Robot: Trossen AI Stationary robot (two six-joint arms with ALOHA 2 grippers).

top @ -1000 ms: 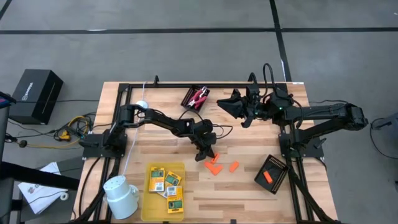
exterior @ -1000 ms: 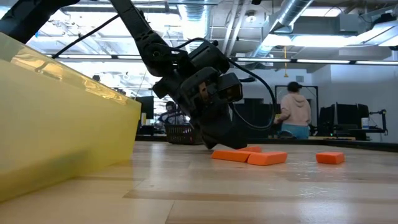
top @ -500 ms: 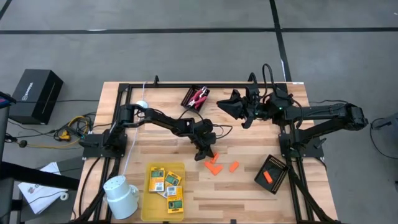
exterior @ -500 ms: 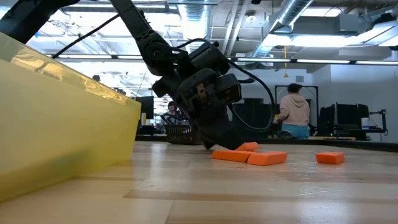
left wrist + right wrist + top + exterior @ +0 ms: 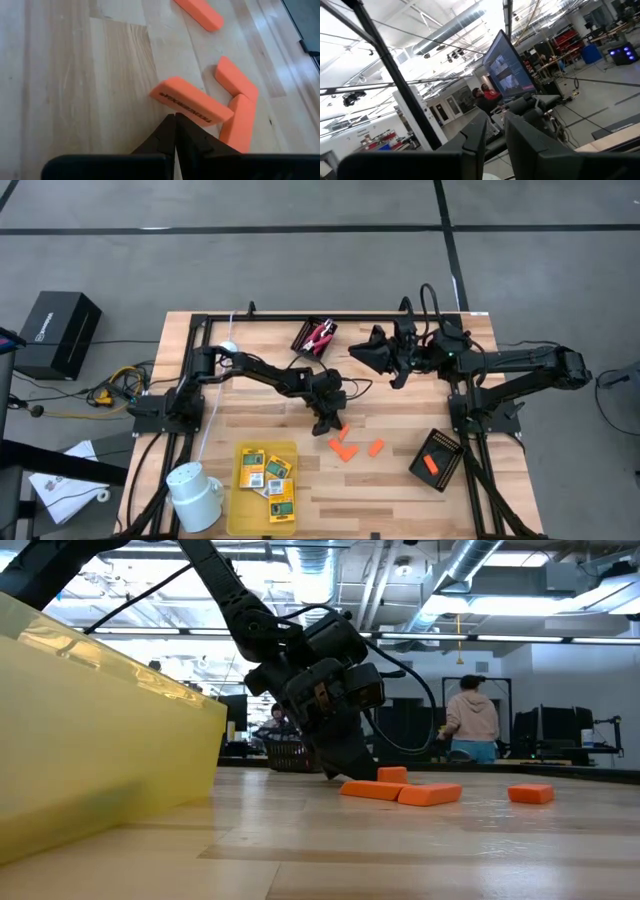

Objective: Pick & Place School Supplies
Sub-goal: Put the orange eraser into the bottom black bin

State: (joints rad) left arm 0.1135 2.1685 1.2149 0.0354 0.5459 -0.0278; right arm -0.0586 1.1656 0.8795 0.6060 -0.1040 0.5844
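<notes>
My left arm reaches out from its base at the left edge toward the middle of the table, elbow bent, wrist pitched steeply down. My left gripper (image 5: 326, 423) hangs low just above the wood, its two dark fingers (image 5: 167, 136) pressed together tip to tip with nothing between them. My right arm is folded back along the far right side, held up off the table. My right gripper (image 5: 372, 352) points level toward the centre, fingers slightly parted.

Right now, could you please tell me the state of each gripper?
Left gripper: jaws shut, empty, tips beside an orange piece on the table.
Right gripper: raised, holding nothing; slightly open.
</notes>
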